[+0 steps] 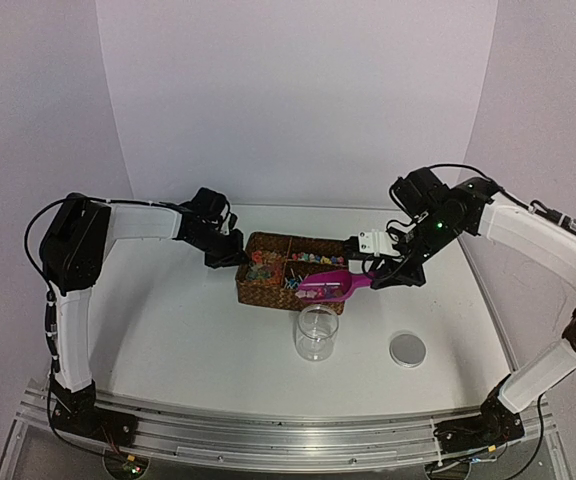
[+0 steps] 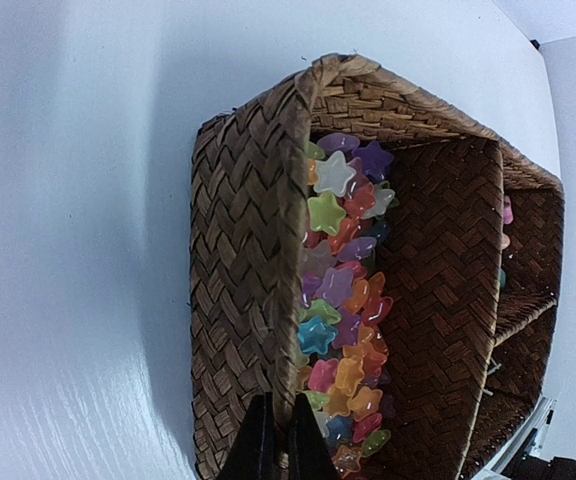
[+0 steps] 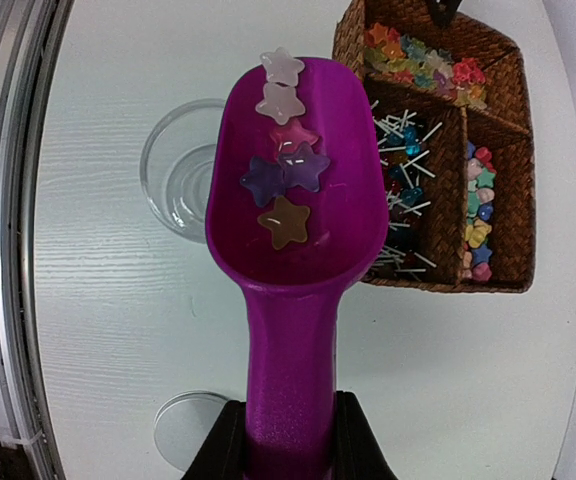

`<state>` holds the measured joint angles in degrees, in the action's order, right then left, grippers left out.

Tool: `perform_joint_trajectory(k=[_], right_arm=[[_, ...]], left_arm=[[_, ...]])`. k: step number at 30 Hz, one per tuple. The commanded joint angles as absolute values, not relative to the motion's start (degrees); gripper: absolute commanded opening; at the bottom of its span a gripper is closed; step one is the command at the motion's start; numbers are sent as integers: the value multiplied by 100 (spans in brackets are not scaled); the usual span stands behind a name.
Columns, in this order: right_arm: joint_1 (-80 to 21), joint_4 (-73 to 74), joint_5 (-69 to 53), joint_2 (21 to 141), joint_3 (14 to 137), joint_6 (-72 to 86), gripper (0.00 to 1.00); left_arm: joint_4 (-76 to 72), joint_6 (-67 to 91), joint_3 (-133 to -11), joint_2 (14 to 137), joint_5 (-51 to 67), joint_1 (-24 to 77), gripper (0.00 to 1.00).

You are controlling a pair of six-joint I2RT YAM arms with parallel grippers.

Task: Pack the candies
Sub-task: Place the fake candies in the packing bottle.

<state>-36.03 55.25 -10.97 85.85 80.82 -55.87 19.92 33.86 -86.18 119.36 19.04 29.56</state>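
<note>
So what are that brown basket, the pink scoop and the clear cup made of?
The basket looks like matte woven wicker or rattan, showing a herringbone weave. The scoop seems glossy moulded plastic, with bright highlights. The cup is see-through: glass or clear plastic, I cannot tell which.

A brown basket (image 1: pixel 266 296) of candies (image 1: pixel 264 268) sits mid-frame on the bench (image 1: pixel 168 320). A pink scoop (image 1: pixel 330 288) hangs at its lower right, by a jar (image 1: pixel 316 333).
</note>
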Motion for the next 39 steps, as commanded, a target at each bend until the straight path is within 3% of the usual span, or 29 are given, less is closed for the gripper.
perform_joint_trajectory(k=[1, 17, 29, 39], right_arm=[[-3591, 5704, -1021, 8172, 7957, -5693, 0], [-3948, 6452, 113, 8493, 8248, -6907, 0], [-4612, 6067, 1565, 8586, 8298, -7628, 0], [-4797, 5993, 1853, 8789, 8778, -7802, 0]], left_arm=[[2347, 3691, -8437, 11855, 1925, 2918, 0], [2354, 3703, -8428, 11861, 1898, 2909, 0], [2364, 3705, -8426, 11885, 1907, 2890, 0], [2373, 3735, -8402, 11874, 1914, 2852, 0]])
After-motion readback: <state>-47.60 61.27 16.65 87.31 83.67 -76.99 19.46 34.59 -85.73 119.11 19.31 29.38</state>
